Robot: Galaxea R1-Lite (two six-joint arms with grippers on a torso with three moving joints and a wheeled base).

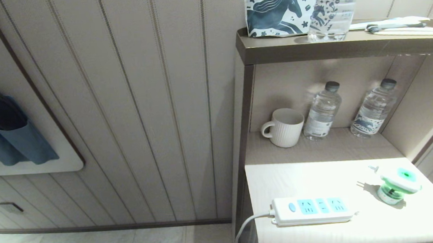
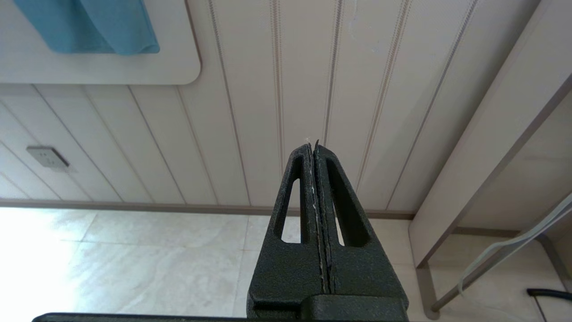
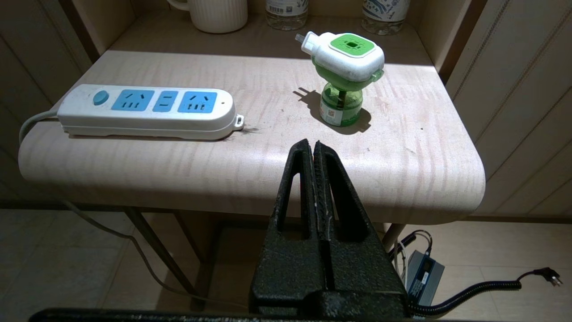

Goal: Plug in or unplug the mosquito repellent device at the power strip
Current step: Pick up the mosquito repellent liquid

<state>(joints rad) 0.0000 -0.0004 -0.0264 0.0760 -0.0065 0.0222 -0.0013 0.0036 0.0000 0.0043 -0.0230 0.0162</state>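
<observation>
Head view shows the mosquito repellent device [image 1: 397,184] standing unplugged right of the power strip [image 1: 311,209], while left gripper [image 2: 313,145] and right gripper [image 3: 311,145] sit fully closed, empty.

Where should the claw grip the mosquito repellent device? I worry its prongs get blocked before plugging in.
Likely best: grip the white head of the mosquito repellent device across its flat sides, coming from above on the end opposite the prongs. It stands upright on its green bottle, prongs pointing left, toward the power strip's side.

Hotel room; wall slippers [image 1: 1,128], water bottles [image 1: 322,111], mug [image 1: 284,127]
</observation>
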